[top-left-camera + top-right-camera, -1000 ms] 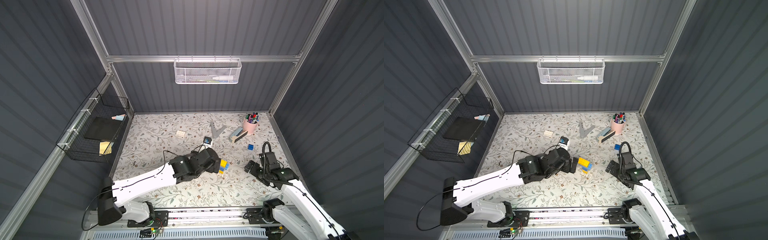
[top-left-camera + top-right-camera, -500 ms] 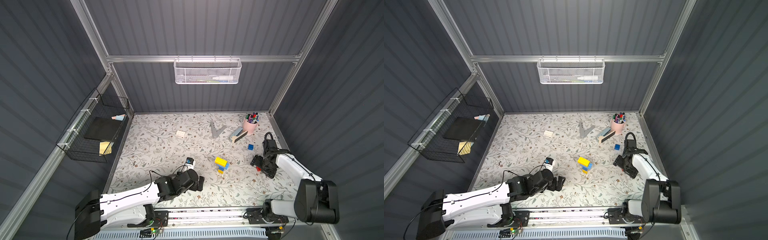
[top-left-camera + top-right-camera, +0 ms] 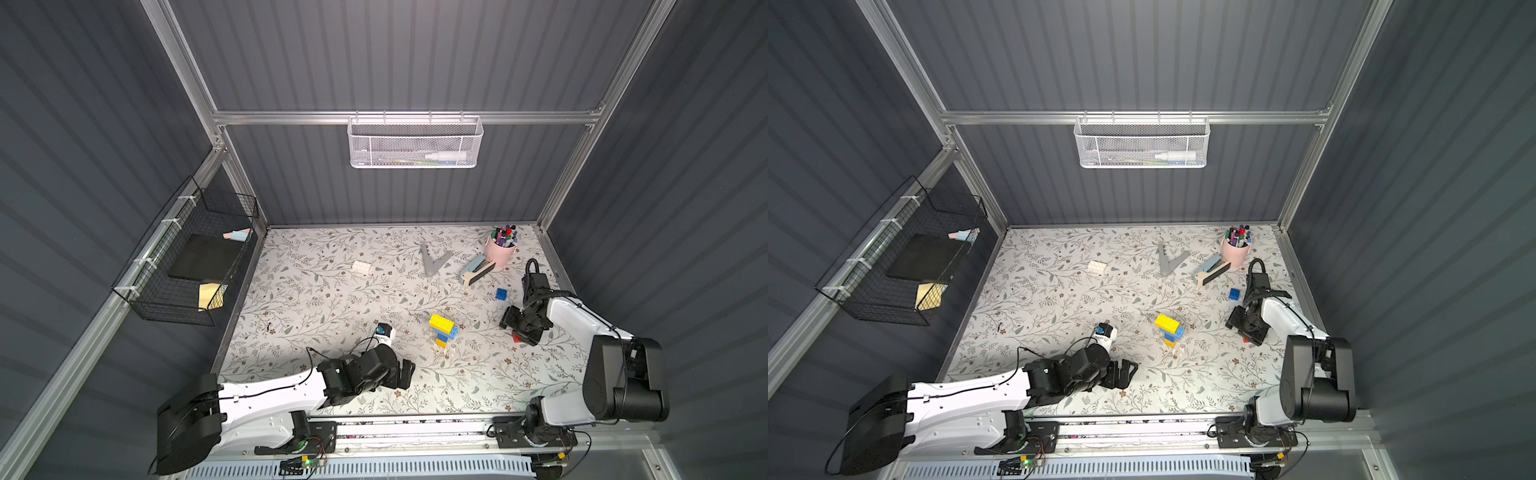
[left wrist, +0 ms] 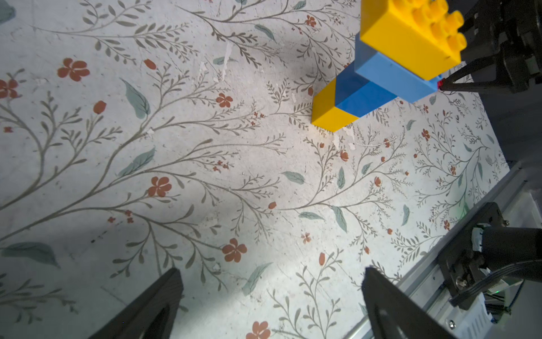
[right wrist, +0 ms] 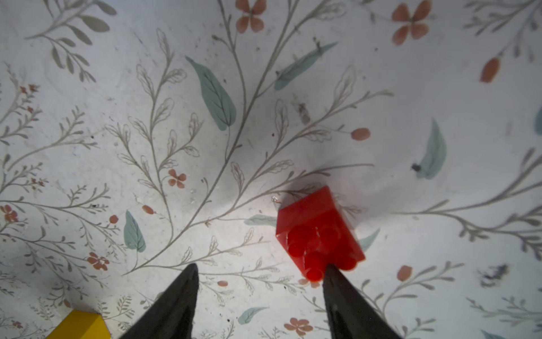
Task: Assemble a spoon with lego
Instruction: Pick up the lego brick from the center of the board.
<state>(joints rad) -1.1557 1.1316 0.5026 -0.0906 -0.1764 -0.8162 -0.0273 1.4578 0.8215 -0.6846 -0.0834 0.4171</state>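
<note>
Pickup of small red studded plastic brick (image 5: 318,232): R gripper (image 5: 260,266) part-open, empty, off-centre; L gripper (image 4: 272,269) wide, empty. Next, prob: recentre.

On my right wrist feed, the right pincer (image 5: 261,267) has its two dark fingers (image 5: 176,302) standing apart, and I see mostly bare floral tabletop (image 5: 264,88) in the gap between them. A red lego brick (image 5: 318,232) sits on the tabletop with its four studs towards the camera. One fingertip meets its near edge at a stud, and the rest of the brick lies beyond that tip. A yellow brick corner (image 5: 80,324) shows at the frame edge, well apart from the red one
</note>
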